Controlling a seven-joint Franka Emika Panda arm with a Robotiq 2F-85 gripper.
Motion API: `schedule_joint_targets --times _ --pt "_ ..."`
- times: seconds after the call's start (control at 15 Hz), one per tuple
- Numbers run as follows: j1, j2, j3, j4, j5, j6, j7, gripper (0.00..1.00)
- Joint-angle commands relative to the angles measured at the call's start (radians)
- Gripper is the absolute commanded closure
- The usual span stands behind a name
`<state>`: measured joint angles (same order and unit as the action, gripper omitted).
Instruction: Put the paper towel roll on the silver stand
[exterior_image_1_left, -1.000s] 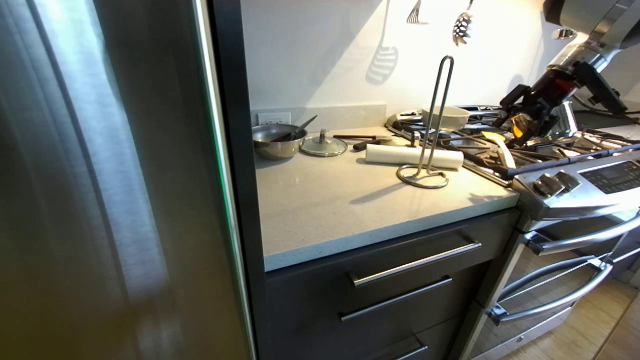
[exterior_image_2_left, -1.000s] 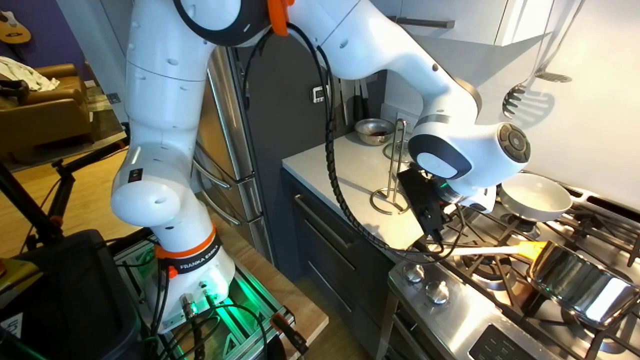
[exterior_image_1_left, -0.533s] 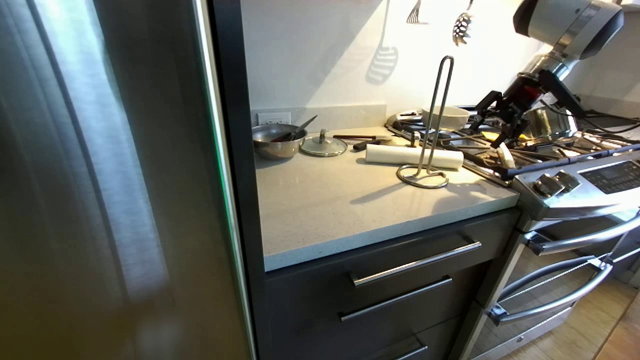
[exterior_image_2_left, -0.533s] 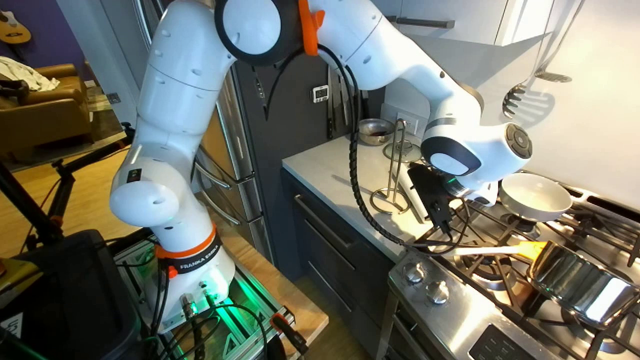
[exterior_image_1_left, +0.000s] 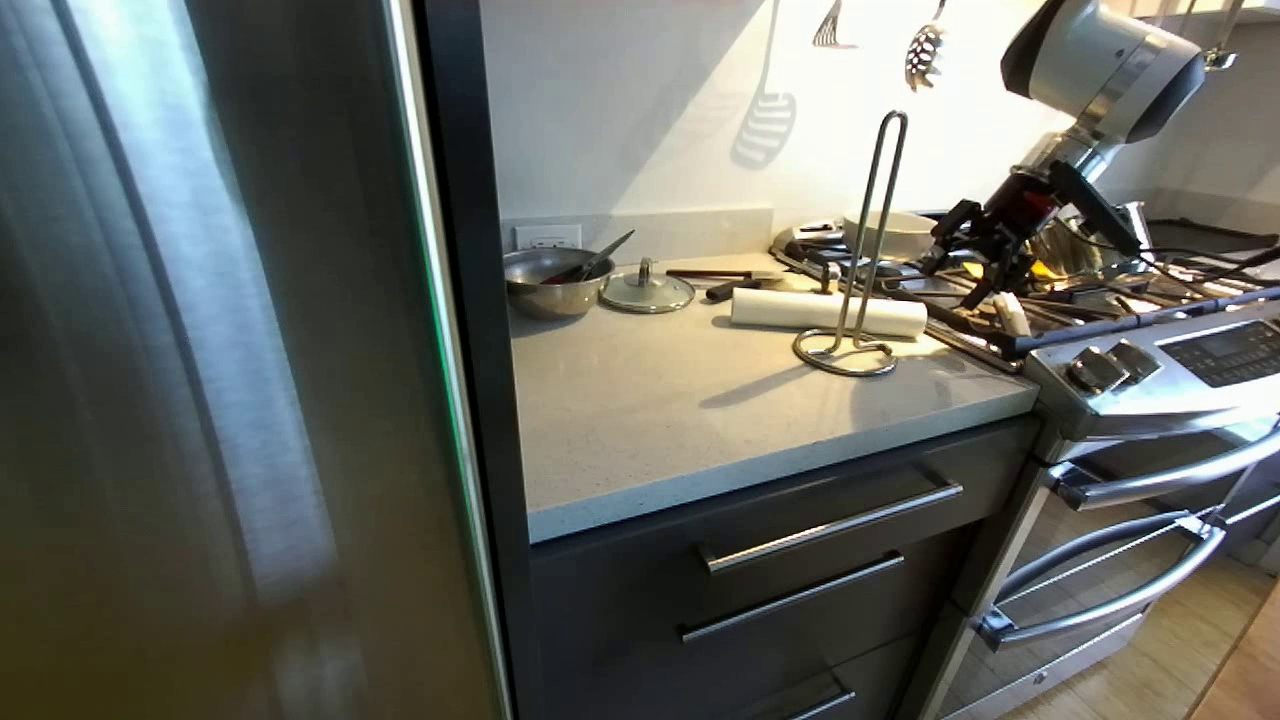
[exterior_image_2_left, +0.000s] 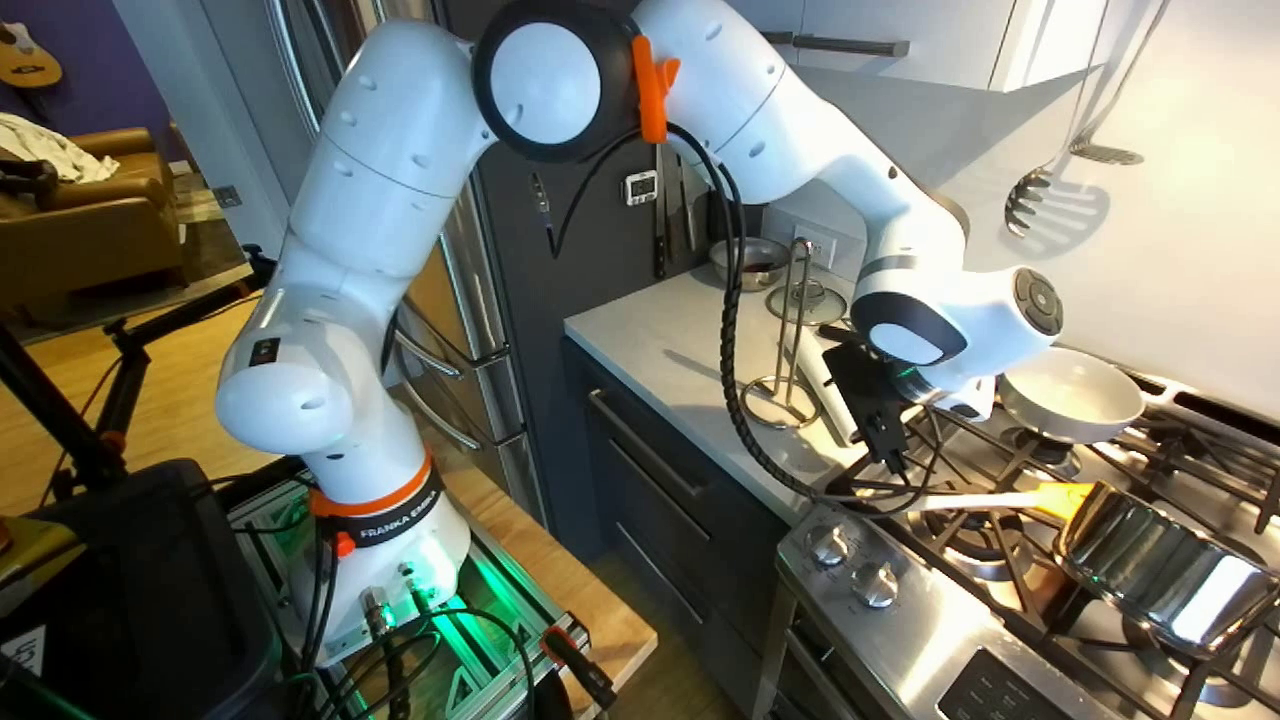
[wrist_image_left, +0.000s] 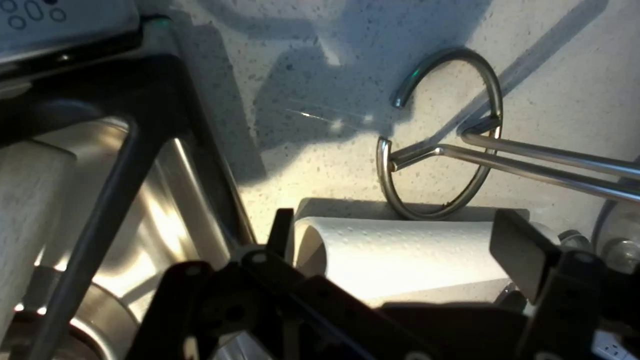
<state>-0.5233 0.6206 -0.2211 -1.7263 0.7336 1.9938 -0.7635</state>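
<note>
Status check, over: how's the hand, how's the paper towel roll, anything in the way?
Hand open, nothing held. Paper towel roll lying on counter, not on stand. Possible snag: stand upright close beside roll, might crowd the grab.

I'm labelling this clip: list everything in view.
Counter: 1, pale, centre
Stove: 1, silver-black, beside counter
Fridge: 1, silver, beyond counter
Drawers: 3, dark, under counter
Cabinet: 1, white, overhead
Paper towel roll: 1, white, lying on counter
Silver stand: 1, silver, upright on counter
Bowl: 1, silver, on counter
Lid: 1, clear, beside bowl
Loose utensils: at least 2, dark, on counter
Pan: 1, white, on stove
Pot: 1, silver, on stove
Spatula: 1, white-yellow, on stove
Hanging utensils: at least 2, metallic, by wall
Timer: 1, white, dark panel
Seat: 1, brown, background
Guitar: 1, brown, background
Arm: 1, white, near stove
Gripper: 1, black, open near roll
</note>
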Motion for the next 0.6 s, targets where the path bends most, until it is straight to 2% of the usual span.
schedule_joint_targets --times 0.0,0.53 --pt "-0.028 0.034 0.033 0.040 0.015 0.007 0.006 0.00" --pt "-0.014 0.060 0.052 0.055 -0.001 0.063 0.018 0.00"
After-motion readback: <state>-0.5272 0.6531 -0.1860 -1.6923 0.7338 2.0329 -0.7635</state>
